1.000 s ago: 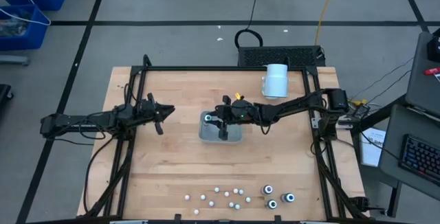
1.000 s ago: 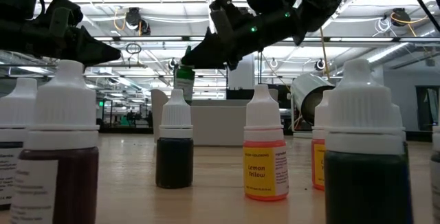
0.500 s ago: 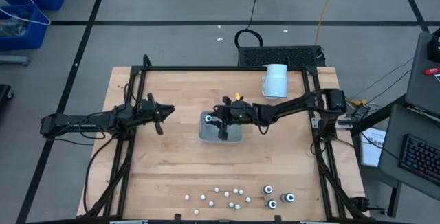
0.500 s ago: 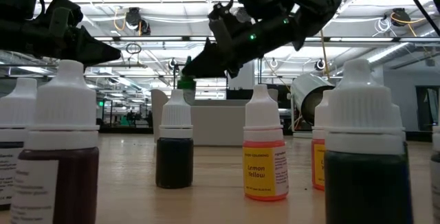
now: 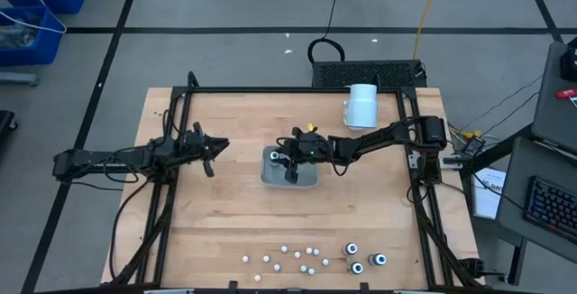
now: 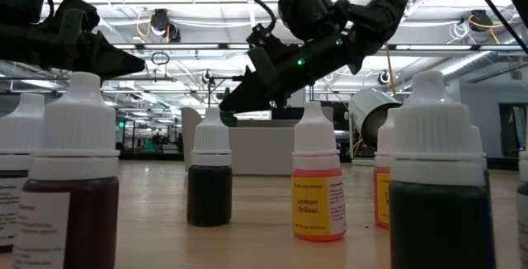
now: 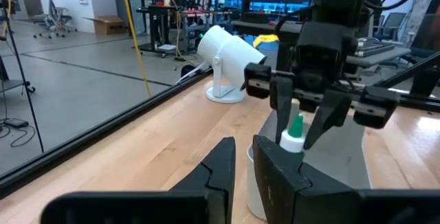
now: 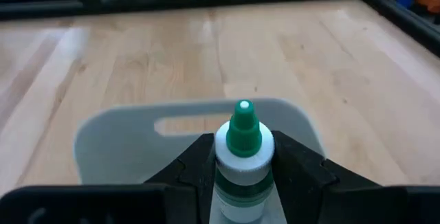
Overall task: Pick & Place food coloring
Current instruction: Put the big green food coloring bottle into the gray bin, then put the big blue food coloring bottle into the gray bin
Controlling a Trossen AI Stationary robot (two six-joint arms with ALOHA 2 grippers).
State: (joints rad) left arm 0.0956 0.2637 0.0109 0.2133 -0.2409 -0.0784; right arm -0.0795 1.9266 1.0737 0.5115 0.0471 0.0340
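Holding a green-capped bottle point(image 8: 242, 155) upright between its fingers point(image 8: 190, 165), the right gripper point(image 5: 291, 161) hangs over the grey tray point(image 5: 273, 178) at the middle of the desk point(image 5: 234, 213). The bottle's long axis runs vertical, cap up, with one finger on each side of its neck and the tray directly beneath, so the coming move looks like a straight lowering into the tray. The left gripper point(image 5: 210, 149) waits to the left, well apart from the tray, its fingers point(image 7: 218, 176) nearly pressed together on nothing. More bottles point(image 5: 357, 261) with small white caps point(image 5: 287, 255) stand along the desk's near edge, far from both arms. A white cylinder point(image 5: 361, 105) stands near the far right corner.
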